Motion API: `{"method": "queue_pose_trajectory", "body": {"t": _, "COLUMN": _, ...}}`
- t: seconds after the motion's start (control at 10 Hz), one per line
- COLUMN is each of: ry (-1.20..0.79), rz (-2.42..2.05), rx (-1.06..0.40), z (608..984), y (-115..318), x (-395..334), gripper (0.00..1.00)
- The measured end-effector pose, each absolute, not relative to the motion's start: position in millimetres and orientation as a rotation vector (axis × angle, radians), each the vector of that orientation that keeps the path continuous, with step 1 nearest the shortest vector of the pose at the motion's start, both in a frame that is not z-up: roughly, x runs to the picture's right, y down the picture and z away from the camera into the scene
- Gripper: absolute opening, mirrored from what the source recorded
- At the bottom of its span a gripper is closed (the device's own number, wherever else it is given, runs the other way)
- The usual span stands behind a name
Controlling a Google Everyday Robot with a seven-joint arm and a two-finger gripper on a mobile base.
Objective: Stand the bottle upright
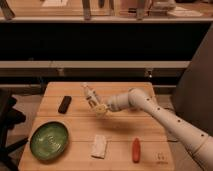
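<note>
The bottle [90, 95] is small, slim and whitish with a pale cap. It is tilted, cap up and to the left, above the middle of the wooden table [125, 135]. My gripper [99, 106] reaches in from the right on a white arm and is shut on the bottle's lower end, holding it well above the tabletop.
A green bowl [49, 140] sits at the front left. A black rectangular object [64, 104] lies at the left. A flat white packet [99, 146] and a red-orange object [135, 149] lie near the front edge. Dark shelving stands behind the table.
</note>
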State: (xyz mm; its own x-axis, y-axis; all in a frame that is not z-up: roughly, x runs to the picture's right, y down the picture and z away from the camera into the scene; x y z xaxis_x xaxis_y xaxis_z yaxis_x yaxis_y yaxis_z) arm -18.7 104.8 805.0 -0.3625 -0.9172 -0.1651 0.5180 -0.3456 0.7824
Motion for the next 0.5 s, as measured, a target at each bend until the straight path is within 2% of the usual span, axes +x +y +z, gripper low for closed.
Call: {"method": "queue_pose_trajectory", "body": {"t": 0.5, "ry": -0.739, "rz": -1.941, "rx": 0.895, "z": 798.3, "y": 94.8, "x": -31.5, "gripper": 0.04}}
